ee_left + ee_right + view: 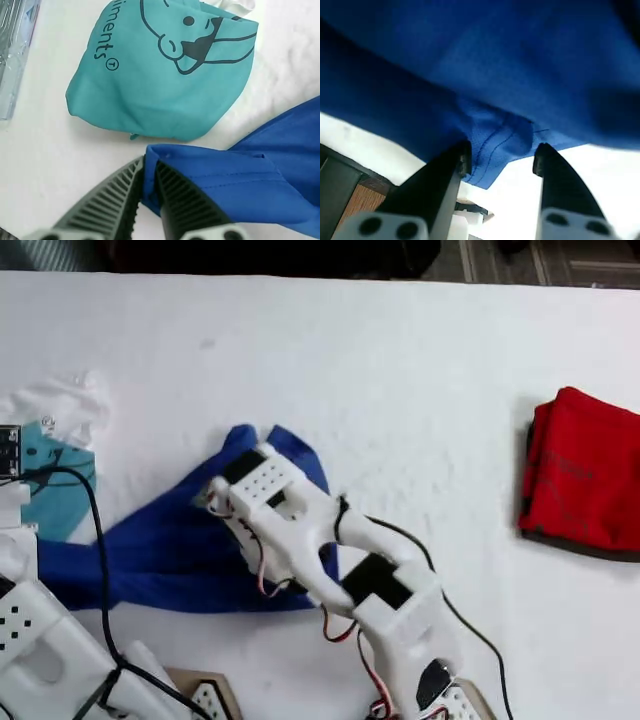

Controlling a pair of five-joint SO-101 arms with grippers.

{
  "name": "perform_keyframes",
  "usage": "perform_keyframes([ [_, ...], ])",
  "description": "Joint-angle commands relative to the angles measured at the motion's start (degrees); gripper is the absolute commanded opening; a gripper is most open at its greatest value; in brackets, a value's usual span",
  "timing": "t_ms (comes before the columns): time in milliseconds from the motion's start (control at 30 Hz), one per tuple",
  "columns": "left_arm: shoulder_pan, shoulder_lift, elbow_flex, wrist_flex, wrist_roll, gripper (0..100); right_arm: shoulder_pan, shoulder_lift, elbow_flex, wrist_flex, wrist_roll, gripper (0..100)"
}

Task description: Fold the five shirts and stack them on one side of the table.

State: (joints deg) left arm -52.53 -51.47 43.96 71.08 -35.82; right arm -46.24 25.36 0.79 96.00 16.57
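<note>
A blue shirt [170,550] lies spread and rumpled left of the table's middle. My left gripper [150,172] is shut on the blue shirt's [250,180] hemmed edge at its left end. My right gripper [502,161] hangs open over the shirt's far part, and a stitched corner of the blue cloth [495,140] lies between its jaws. In the high view the right arm [290,520] reaches across the shirt from the front edge. A crumpled teal shirt [160,75] with a dark print lies just beyond the left gripper. A red shirt [585,475] sits folded at the right edge.
A white shirt [60,400] is bunched at the far left behind the teal shirt [55,485]. The left arm [40,640] and its black cable [100,570] take up the front left corner. Bare white table [400,370] stretches across the back and middle right.
</note>
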Motion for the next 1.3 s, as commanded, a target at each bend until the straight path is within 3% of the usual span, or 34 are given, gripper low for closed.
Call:
perform_keyframes([
  [0,-0.40,-1.19,-0.44,-0.88,0.62,2,0.04,-0.31,-2.02,-1.01,-0.44,21.6],
  [333,-0.40,-1.19,-0.35,-0.88,0.62,2,-3.56,1.89,-1.67,-3.12,-0.09,21.4],
  [400,-0.40,-1.19,-0.35,-0.88,0.62,2,-4.18,3.21,-1.93,-3.12,-0.09,18.2],
  [533,-0.40,-1.19,-0.35,-0.88,0.62,2,-3.38,3.56,-2.55,-3.12,0.00,1.9],
  [633,-0.40,-1.19,-0.35,-0.88,0.62,2,-1.27,1.89,-3.96,-1.89,0.09,2.2],
  [967,0.04,-1.19,-0.79,-1.32,0.62,2,5.58,-16.48,-7.56,2.42,12.75,1.8],
  [1267,7.16,-1.19,-2.20,-2.29,0.53,2,13.14,-35.30,-8.26,2.42,21.98,1.8],
])
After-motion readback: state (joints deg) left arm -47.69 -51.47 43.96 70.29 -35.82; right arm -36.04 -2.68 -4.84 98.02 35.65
